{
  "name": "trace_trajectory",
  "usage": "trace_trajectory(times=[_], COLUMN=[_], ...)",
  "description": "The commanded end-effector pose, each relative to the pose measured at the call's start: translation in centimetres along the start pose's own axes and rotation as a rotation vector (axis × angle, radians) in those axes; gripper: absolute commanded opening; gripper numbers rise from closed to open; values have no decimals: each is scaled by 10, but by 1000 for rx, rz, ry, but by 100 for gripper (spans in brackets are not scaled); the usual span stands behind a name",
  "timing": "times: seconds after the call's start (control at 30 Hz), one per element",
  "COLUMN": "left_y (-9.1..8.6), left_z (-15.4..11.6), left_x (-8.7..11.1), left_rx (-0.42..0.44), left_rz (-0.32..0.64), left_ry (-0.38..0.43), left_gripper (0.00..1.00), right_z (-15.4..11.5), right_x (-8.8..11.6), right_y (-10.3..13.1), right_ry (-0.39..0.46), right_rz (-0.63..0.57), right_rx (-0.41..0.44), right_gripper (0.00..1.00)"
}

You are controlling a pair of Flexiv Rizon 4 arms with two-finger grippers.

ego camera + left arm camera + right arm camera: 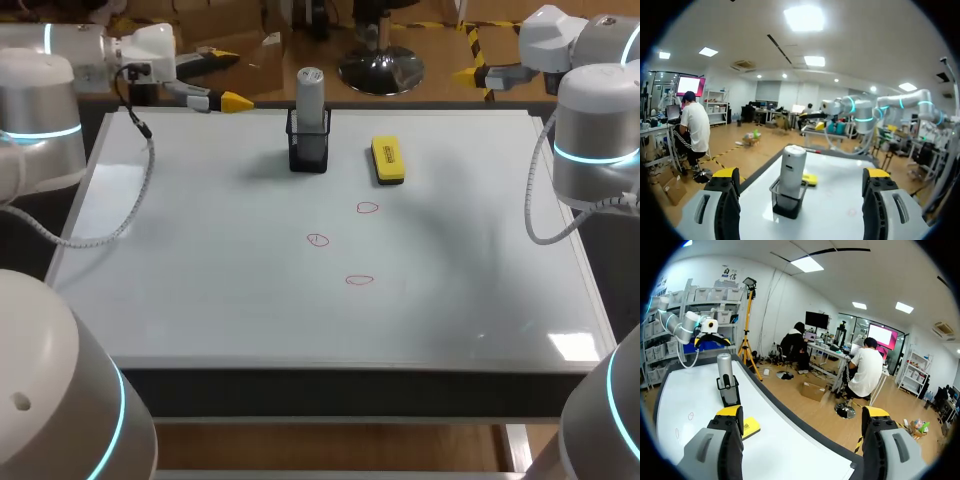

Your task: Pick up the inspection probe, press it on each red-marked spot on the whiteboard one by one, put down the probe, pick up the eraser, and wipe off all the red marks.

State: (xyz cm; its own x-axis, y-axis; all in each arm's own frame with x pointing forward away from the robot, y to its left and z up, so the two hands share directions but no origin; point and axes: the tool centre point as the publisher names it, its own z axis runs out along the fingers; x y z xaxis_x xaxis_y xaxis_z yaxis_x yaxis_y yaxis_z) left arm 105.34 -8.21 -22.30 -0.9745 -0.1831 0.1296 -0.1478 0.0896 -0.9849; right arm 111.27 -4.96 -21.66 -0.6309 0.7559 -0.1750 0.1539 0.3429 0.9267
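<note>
Three red marks (359, 280) lie unpressed on the whiteboard (200, 260) in the head view, near its middle. The inspection probe (310, 92) stands upright in a black mesh holder (308, 152) at the far edge, and the yellow eraser (387, 160) is just beside it. The left tool (232, 100) hangs off the far left corner and the right tool (465, 73) off the far right; neither touches anything.

Left wrist view: the left tool (801, 176) is spread wide and empty. The probe (792, 167) is dead ahead, in line with the gap, in its holder (788, 200).

Right wrist view: the right tool (801, 415) is likewise wide and empty. The probe (725, 367) is off to one side, with the eraser (751, 427) nearer.

Assessment: the step in hand is taking the probe, and the left arm is better placed. Recommend gripping the barrel above the holder rim, squarely, and lifting straight up so that the light holder does not tip or come along.
</note>
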Motion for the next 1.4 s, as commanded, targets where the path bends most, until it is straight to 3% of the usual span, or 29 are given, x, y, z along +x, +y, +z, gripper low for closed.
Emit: trace_trajectory(times=[0.03, 0.43, 0.73, 1.4], left_y=[7, 14, 18, 37], left_z=[13, 48, 76, 126], left_x=[-7, -17, -8, -14], left_rx=[8, 33, 48, 38], left_rz=[2, 10, 12, 3], left_ry=[72, 123, 156, 153], left_gripper=[100, 100, 100, 100], right_z=[0, 0, 0, 0], right_x=[-1, -1, -1, -1], right_y=[0, 0, 0, 0], right_ry=[1, 1, 1, 1], right_rz=[0, 0, 0, 0], right_rx=[1, 1, 1, 1], right_gripper=[100, 100, 100, 100])
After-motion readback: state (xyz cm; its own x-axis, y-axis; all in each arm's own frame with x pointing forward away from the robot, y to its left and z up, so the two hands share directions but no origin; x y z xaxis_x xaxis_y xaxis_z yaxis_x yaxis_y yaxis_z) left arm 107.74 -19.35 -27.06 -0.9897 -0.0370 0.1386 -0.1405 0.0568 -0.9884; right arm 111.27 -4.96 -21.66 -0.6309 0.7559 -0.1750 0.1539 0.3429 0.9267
